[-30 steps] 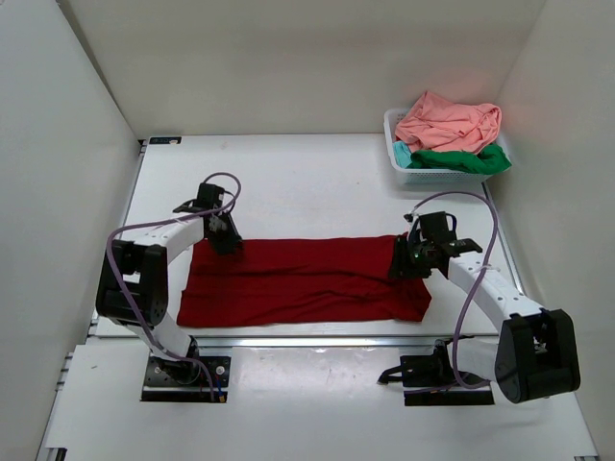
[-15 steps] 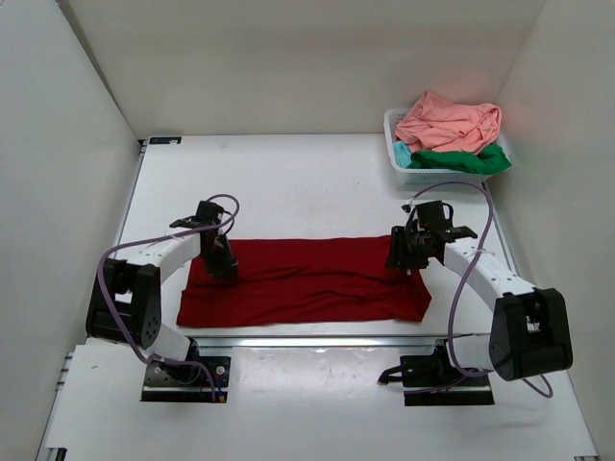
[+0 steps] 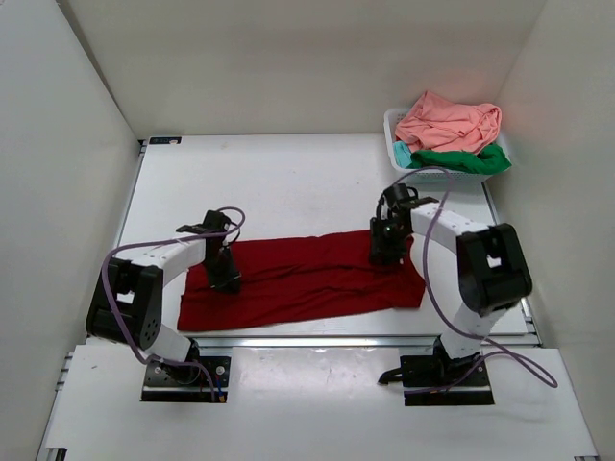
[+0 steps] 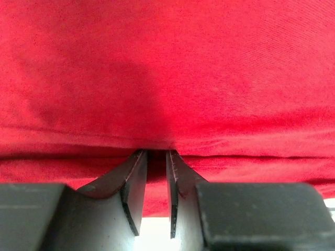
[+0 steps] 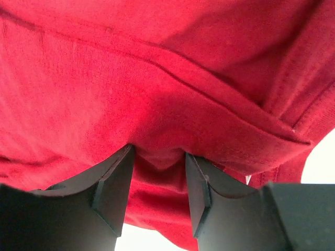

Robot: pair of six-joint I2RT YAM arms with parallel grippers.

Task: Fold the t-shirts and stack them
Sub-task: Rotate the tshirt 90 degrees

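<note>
Left hand (image 3: 227, 279) pinches one red t-shirt (image 3: 298, 284), right hand presses on it, open; pink t-shirt (image 3: 452, 123), green t-shirt (image 3: 473, 161) fill one basket (image 3: 432, 176).

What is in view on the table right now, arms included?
dark red t-shirt: one, dark red, laid out across the near part of the table
salmon pink t-shirt: one, salmon pink, crumpled on top in the basket
green t-shirt: one, green, in the basket under the pink one
basket: one, white, far right corner
table: one, white
left gripper: one, black, pinching the red shirt's left part
right gripper: one, black, open, pressed on its right part
</note>
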